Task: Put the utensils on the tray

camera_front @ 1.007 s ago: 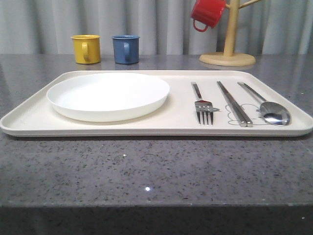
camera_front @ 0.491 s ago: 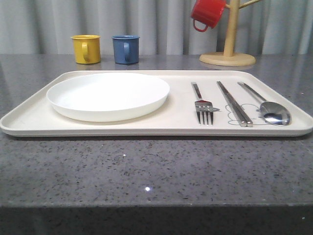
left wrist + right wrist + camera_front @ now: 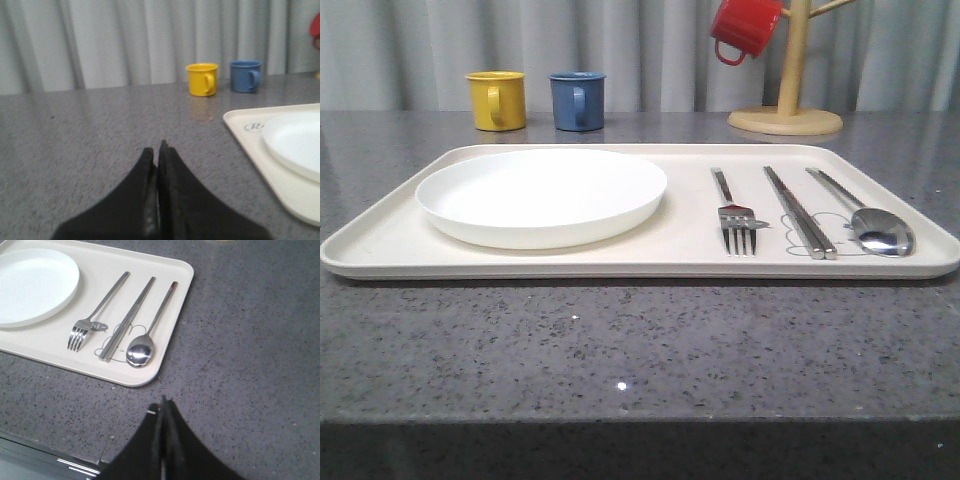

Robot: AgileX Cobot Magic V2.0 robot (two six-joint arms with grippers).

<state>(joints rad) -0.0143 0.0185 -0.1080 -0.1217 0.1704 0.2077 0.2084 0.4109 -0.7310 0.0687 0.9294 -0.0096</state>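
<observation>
Spoon [image 3: 883, 232] near tray [image 3: 650, 268] right rim, left hand [image 3: 156, 150], right hand [image 3: 163, 402] pressed together over bare counter [image 3: 620, 340]

The left arm's black two-fingered gripper [image 3: 157, 150] is seen with fingers pressed together, empty. The right arm's black gripper [image 3: 163, 404] is likewise closed, holding nothing.

This is looking like a staged dining or kitchen corner: a speckled grey stone tabletop [image 3: 640, 350] is carrying a cream rectangular tray [image 3: 380, 245], a yellow enamel mug [image 3: 497, 100] and a blue enamel mug [image 3: 576, 100] are standing behind, a red mug [image 3: 744, 27] is hanging on a wooden mug tree [image 3: 788, 70], and pale grey pleated curtains [image 3: 650, 50] are closing off the back.
</observation>
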